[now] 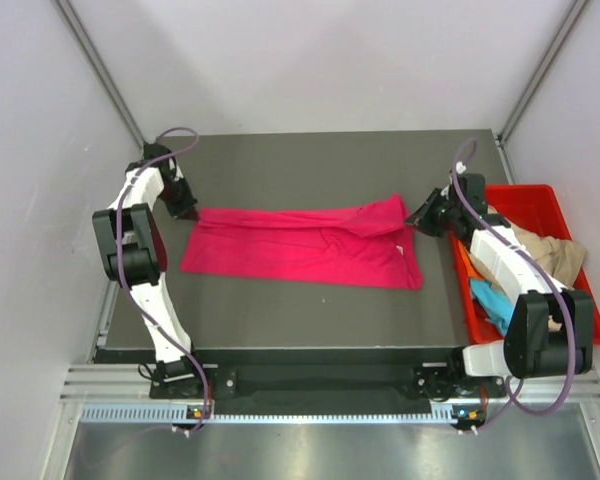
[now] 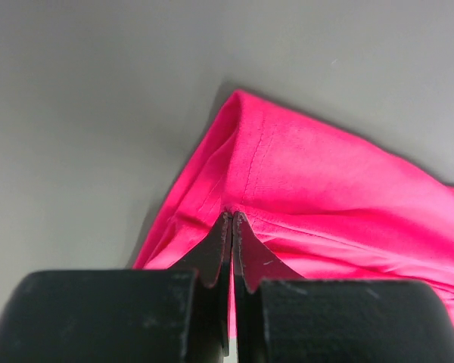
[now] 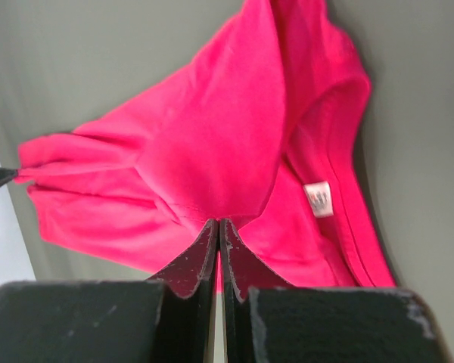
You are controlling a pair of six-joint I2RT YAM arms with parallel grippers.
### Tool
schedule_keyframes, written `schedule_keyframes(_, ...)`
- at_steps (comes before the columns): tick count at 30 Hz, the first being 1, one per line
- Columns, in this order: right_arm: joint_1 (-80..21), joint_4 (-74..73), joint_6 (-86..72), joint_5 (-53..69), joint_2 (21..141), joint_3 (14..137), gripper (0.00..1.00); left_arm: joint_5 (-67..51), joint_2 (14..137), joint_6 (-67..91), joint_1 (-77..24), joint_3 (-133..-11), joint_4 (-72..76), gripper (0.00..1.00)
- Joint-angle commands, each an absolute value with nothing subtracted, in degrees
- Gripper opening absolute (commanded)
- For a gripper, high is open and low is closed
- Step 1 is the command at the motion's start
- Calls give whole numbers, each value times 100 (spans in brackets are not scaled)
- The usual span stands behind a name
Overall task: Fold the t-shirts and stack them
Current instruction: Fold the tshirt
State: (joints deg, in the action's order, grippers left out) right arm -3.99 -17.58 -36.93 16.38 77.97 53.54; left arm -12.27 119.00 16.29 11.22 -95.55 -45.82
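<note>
The magenta-pink t-shirt (image 1: 300,245) lies stretched lengthwise across the dark table, partly folded. My left gripper (image 1: 187,211) is shut on its left far corner; in the left wrist view the gripper (image 2: 232,217) pinches the pink cloth (image 2: 325,189). My right gripper (image 1: 417,218) is shut on the shirt's right far corner near the collar; in the right wrist view the gripper (image 3: 217,223) pinches the cloth (image 3: 212,144), with the white neck label (image 3: 318,198) beside it. A tan-beige shirt (image 1: 550,255), a turquoise-blue shirt (image 1: 492,300) and an orange shirt (image 1: 464,262) lie in the bin.
A rigid red plastic bin (image 1: 535,200) stands at the table's right edge, under my right arm. White walls enclose the dark table (image 1: 310,160) on three sides. The table's near edge runs above the arm bases.
</note>
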Motion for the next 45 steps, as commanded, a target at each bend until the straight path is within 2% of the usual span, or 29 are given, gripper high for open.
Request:
schedule_keyframes(1, -325, -1679, -3577, 1757, 7532, 5125, 0, -958, 11417, 1485, 1160, -9334, -4553, 0)
schedule_keyframes(20, -325, -1661, -3586, 2092, 7190, 4667, 0, -528, 11215, 1494, 1160, -8886, -4412, 0)
schedule_keyframes(29, -325, -1144, -3691, 2364, 7215, 3921, 0, -483, 11294, 1573, 1169, -8789, -4342, 0)
schedule_keyframes(34, -325, -1090, -3727, 2400, 7278, 3727, 0, -352, 11268, 1608, 1169, -8833, -4386, 5)
schedule_keyframes(38, -334, -1107, -3718, 2408, 7146, 3586, 0, -308, 11267, 1661, 1178, -8947, -4386, 0)
schedule_keyframes(45, -334, -1257, -3621, 2198, 6847, 3463, 0, -334, 11373, 1705, 1186, -8974, -4447, 0)
